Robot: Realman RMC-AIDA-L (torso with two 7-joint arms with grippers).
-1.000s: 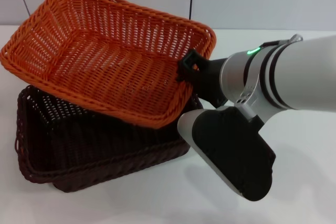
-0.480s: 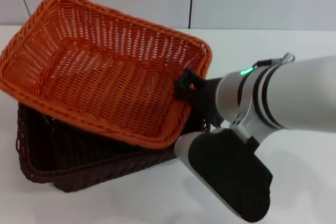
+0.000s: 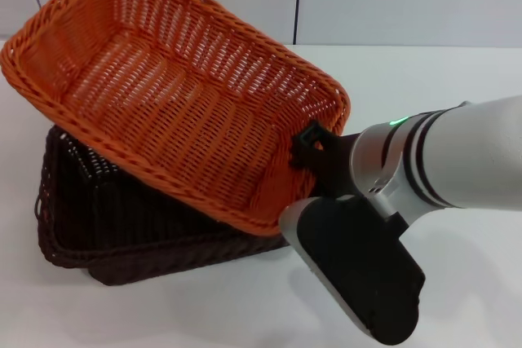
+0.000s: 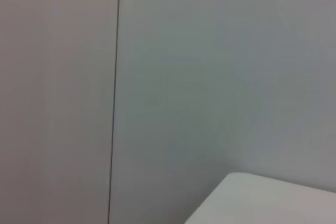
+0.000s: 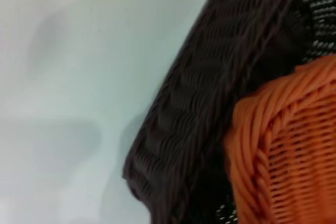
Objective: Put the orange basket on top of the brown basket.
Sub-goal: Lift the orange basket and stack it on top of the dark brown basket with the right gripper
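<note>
Clearly held in the air by one edge only: the orange basket (image 3: 175,95), gripped at its rim on the robot's right side by the right pincer (image 3: 308,148). Closed there on the braided rim, with a black finger hooked over the top edge; the other finger hidden behind the weave. Tilted strongly because of this single hold, with the gripped side low and the far left side lifted high. Probably tilted also on purpose, so that the low corner goes first into the opening below.

Lying under it on the white desk (image 3: 457,79): the brown basket (image 3: 98,218), flat and with its mouth upward, ready to receive. Partly covered by the orange one, shifted a little toward the robot and its left. Seen close together in the right wrist view: the orange corner (image 5: 283,145) just above the dark rim (image 5: 210,108); cannot tell if touching already.

Not yet nested, judging from the slope. Next, likely a need to lower the raised left side and square both rims before letting go; otherwise a risk of hanging crooked on one rim.

Left pincer nowhere visible; its wrist view facing only a plain wall (image 4: 210,77) and a white table corner, so parked away from the work.
</note>
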